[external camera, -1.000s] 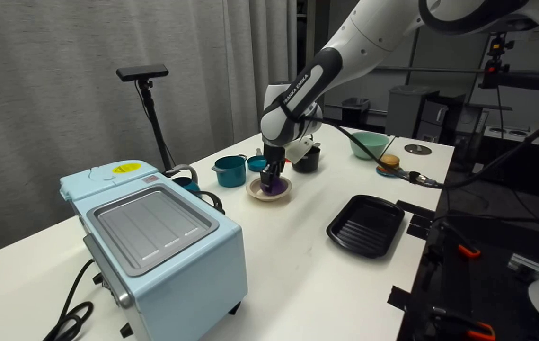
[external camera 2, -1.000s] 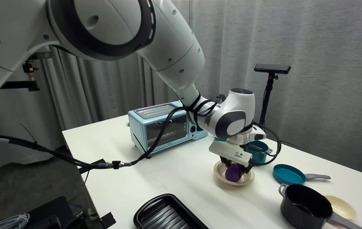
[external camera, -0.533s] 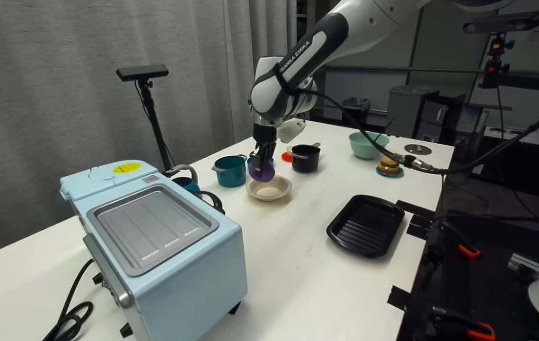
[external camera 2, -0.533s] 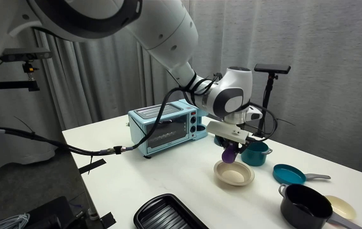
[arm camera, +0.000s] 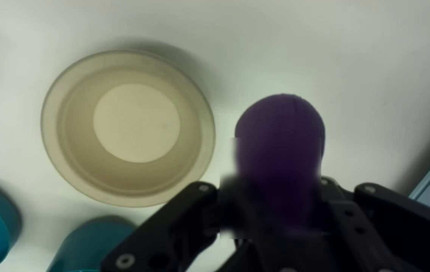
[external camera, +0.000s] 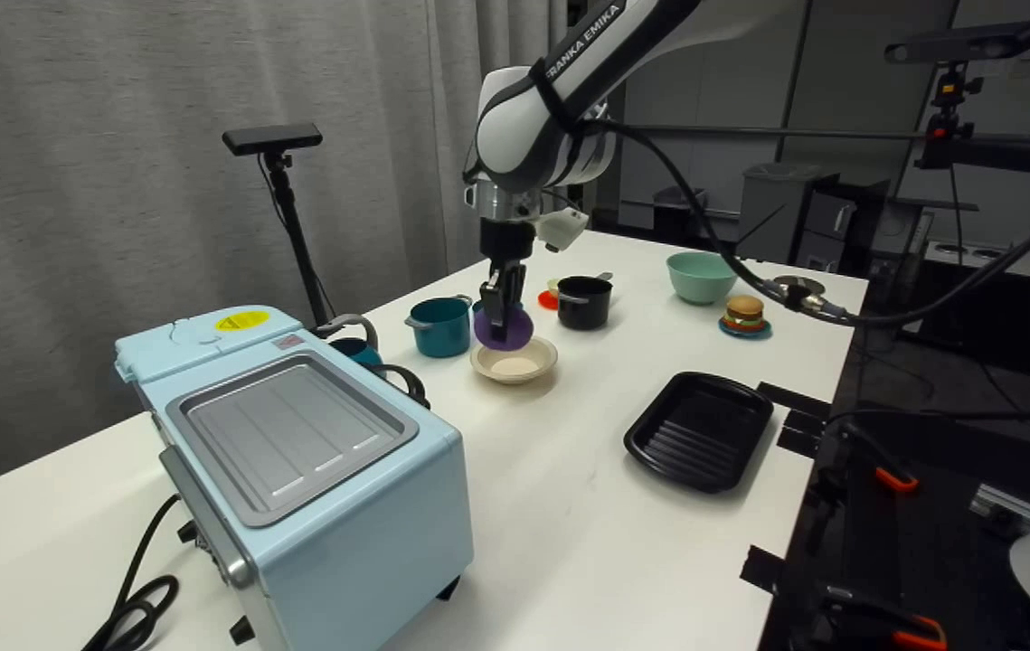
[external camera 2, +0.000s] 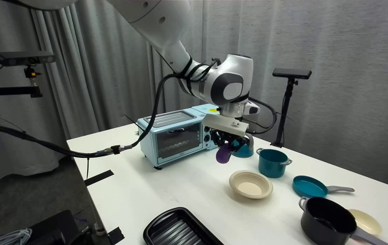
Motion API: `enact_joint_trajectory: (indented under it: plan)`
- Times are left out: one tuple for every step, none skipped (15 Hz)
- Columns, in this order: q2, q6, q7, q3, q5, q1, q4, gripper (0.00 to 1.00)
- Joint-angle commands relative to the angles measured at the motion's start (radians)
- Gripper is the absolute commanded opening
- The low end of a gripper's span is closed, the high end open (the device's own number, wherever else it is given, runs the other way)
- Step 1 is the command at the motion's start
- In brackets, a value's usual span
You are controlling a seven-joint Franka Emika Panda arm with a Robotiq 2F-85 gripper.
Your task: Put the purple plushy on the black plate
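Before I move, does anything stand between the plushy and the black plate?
Nothing visible does. The gripper holds the plushy raised, and I see no obstacle on the way to the black plate. The beige bowl sits lower and off to one side; carrying at this height should probably clear it.

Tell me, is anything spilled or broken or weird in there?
I see nothing spilled, knocked over or broken. One weird bit: in the wrist view, a blurry patch with straight, blocky edges covers part of the plushy and the end effector. It's probably just a picture glitch, since neither exterior view shows it.
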Motion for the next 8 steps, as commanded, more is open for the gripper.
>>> enact_joint_trajectory:
  plan:
    - [-0.162, -0.016, -0.077, 0.023, 0.02, -0.003, -0.223, 0.06]
    - [-0.192, -0.019, -0.092, 0.026, 0.02, -0.001, -0.272, 0.06]
    - [-0.23, -0.021, -0.113, 0.032, 0.027, -0.002, -0.328, 0.06]
    - [-0.262, -0.025, -0.13, 0.038, 0.035, 0.0, -0.377, 0.06]
    - [-0.302, -0.014, -0.15, 0.042, 0.044, 0.003, -0.435, 0.06]
    - [-0.33, -0.018, -0.167, 0.044, 0.056, 0.005, -0.475, 0.06]
    - [-0.357, -0.018, -0.193, 0.048, 0.074, 0.008, -0.512, 0.06]
    - [-0.391, -0.005, -0.209, 0.048, 0.088, 0.014, -0.56, 0.06]
